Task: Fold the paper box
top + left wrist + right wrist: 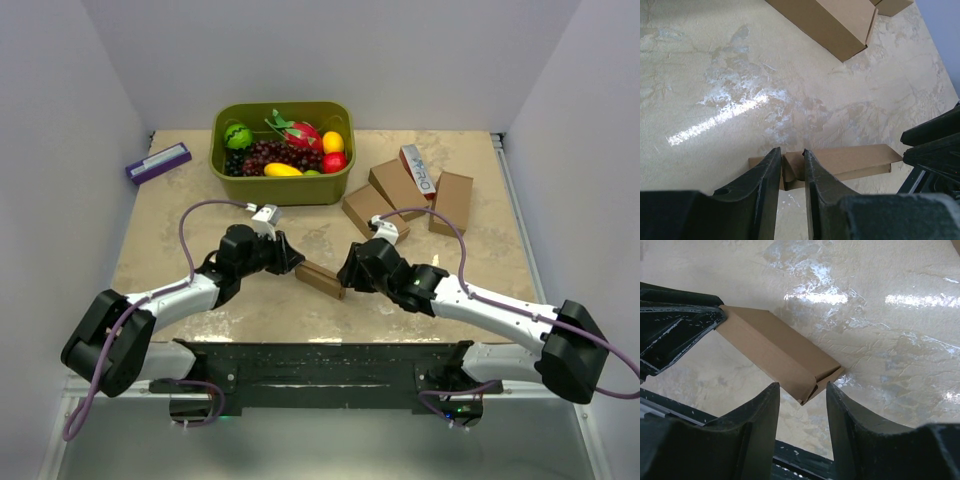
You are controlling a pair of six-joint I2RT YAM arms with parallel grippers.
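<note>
The paper box [320, 278] is a slim brown carton held up off the table between my two grippers. My left gripper [293, 262] is shut on the small flap at the box's left end; in the left wrist view the fingers [791, 155] pinch that flap and the box [855, 160] runs off to the right. My right gripper [347, 275] is open at the other end. In the right wrist view its jaws [802, 386] stand either side of the box's open corner [775, 347] without touching it. The left gripper [680, 330] shows at the far end.
A green basket [282, 190] of toy fruit stands at the back. Three more brown cartons [398, 185] [452, 202] [370, 208] and a white-and-red carton [420, 170] lie at the back right. A purple-and-white box [158, 162] lies at the back left.
</note>
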